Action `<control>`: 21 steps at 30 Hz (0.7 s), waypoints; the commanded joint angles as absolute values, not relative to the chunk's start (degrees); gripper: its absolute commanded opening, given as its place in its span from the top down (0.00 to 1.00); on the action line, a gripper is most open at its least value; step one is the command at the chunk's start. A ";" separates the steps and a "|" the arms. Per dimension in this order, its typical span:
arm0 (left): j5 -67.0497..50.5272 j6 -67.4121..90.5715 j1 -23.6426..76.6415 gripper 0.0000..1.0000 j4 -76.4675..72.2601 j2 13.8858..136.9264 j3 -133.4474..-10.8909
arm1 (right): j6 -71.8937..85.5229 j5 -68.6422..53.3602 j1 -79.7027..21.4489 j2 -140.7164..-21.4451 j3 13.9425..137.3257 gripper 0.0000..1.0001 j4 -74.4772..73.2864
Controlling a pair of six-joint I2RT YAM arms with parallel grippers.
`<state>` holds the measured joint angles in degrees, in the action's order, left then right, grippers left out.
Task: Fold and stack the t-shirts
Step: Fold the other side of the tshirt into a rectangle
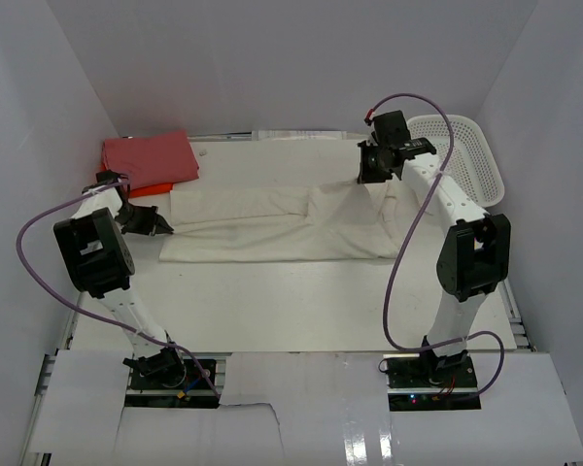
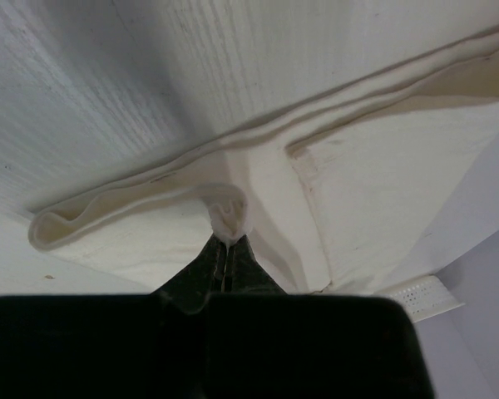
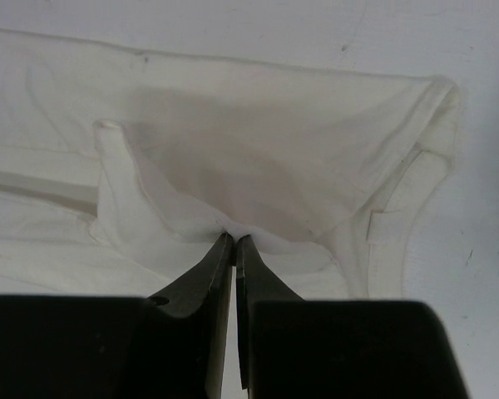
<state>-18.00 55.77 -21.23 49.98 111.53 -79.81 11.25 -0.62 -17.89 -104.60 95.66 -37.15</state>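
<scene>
The cream t-shirt [image 1: 272, 228] lies as a long band across the table's middle. My left gripper [image 1: 163, 229] is shut on its left end; in the left wrist view [image 2: 227, 241] a bunched fold of cream cloth [image 2: 226, 212] sits pinched at the tips. My right gripper [image 1: 372, 177] is shut on the shirt's right end and lifts it into a peak; in the right wrist view [image 3: 234, 241] the cloth [image 3: 258, 179] hangs from the tips. The folded pink-red t-shirt [image 1: 149, 157] lies at the back left on the orange t-shirt [image 1: 144, 188], of which only an edge shows.
A white mesh basket [image 1: 463, 160] stands at the back right, behind the right arm. White walls close in the table on the left, back and right. Purple cables loop from both arms.
</scene>
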 commanded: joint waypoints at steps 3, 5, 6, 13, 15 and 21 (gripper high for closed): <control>-16.88 56.69 -21.18 1.00 47.99 111.36 -81.30 | 9.76 -0.26 -17.31 -109.77 102.03 0.92 -34.63; -16.53 56.86 -21.18 1.00 47.90 111.62 -81.39 | 9.84 -0.26 -17.23 -111.52 103.35 0.92 -34.63; -16.44 56.78 -21.18 1.00 47.90 111.80 -81.56 | 9.93 -0.26 -17.23 -113.27 104.58 0.92 -34.63; -13.19 56.08 -21.18 0.33 47.72 112.41 -81.65 | 11.78 4.48 -16.44 -119.09 108.54 0.59 -33.93; -12.13 55.55 -21.27 0.27 48.07 111.19 -81.82 | 11.52 5.53 -16.44 -118.48 109.25 0.58 -33.66; -6.25 50.99 -21.27 0.20 49.74 105.21 -86.65 | 11.43 2.38 -16.44 -105.14 93.80 0.53 -23.75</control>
<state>-10.66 54.02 -21.23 49.43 112.36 -82.74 11.55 3.66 -16.51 -114.69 99.44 -30.20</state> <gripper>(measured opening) 0.793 0.463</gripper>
